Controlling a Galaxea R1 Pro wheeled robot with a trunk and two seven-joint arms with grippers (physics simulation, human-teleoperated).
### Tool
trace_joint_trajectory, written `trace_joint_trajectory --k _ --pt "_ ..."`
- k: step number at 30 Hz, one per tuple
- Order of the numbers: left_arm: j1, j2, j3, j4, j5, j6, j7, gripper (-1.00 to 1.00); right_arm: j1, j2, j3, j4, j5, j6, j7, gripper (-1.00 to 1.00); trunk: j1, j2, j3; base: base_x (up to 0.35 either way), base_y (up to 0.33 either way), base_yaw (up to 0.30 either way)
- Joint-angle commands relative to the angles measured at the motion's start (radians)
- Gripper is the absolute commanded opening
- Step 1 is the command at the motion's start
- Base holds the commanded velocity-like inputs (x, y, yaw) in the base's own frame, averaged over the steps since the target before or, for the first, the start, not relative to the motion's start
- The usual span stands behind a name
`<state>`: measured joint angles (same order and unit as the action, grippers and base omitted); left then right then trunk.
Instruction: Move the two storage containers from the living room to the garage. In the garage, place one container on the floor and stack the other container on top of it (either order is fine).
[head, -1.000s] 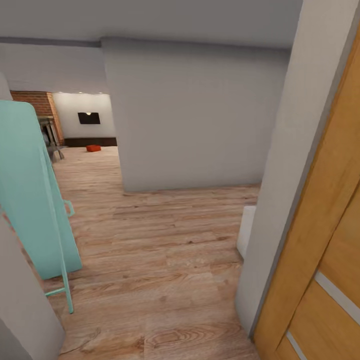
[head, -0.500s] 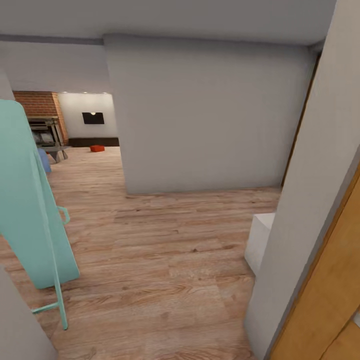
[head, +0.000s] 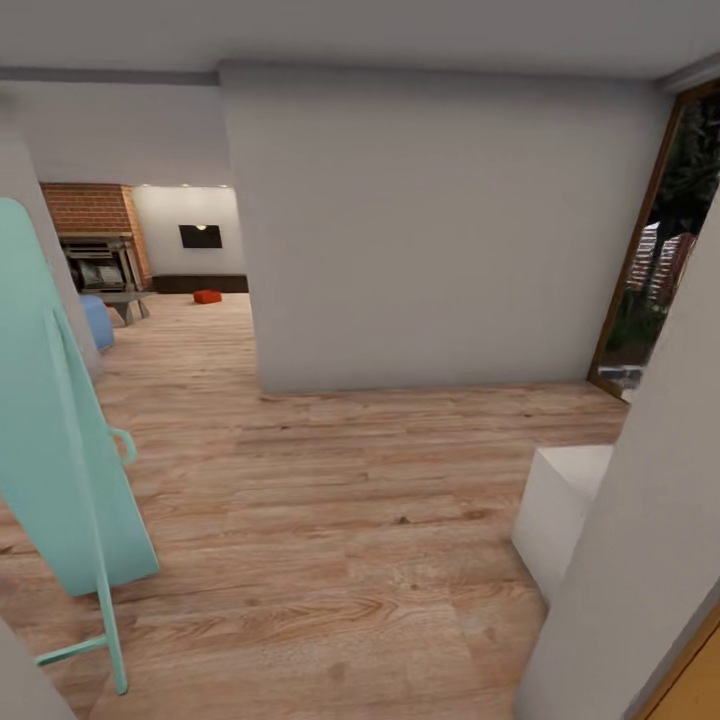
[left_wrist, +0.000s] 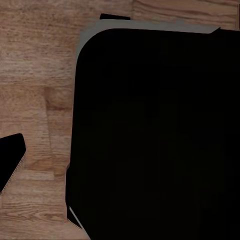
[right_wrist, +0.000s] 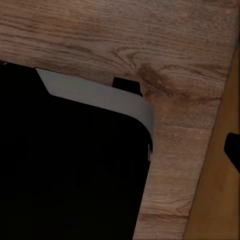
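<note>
One orange-red storage container (head: 207, 296) sits far off on the light wood-plank floor (head: 330, 520) of the living room, just below the dark wall TV (head: 201, 236) and right of the brick fireplace (head: 95, 230). You're looking down a hallway, a pale teal standing board (head: 60, 420) on your left, grey wall (head: 430, 220) ahead. Your wrist cameras show dark bodywork over planks; I can't tell how either pincer stands.

Pale grey wall (head: 430, 230) over light wood-plank floor (head: 330, 520); brick fireplace (head: 95, 235) and wall TV (head: 201, 236) beyond.
</note>
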<state>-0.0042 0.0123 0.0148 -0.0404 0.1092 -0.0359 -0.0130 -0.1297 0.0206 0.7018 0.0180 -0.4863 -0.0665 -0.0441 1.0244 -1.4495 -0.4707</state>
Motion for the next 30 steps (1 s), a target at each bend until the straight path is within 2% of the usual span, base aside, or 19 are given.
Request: trace_joint_trajectory --k 1,26,30 --pt "0.000 0.000 0.001 0.000 0.010 -0.002 -0.001 1.00 -0.001 0.001 0.008 0.002 -0.009 -0.004 -0.002 1.00 0.001 0.000 -0.001 0.321 0.000 0.001" --pt "0.000 0.000 0.001 0.000 0.010 -0.002 -0.001 1.00 -0.001 0.003 0.009 0.002 -0.008 -0.004 -0.001 1.00 0.001 0.000 -0.001 0.321 0.000 0.000" --pt "0.000 0.000 0.001 0.000 0.010 -0.002 -0.001 1.00 -0.001 0.003 0.009 0.002 -0.008 -0.004 -0.002 1.00 0.001 0.000 -0.001 0.321 0.000 0.143"
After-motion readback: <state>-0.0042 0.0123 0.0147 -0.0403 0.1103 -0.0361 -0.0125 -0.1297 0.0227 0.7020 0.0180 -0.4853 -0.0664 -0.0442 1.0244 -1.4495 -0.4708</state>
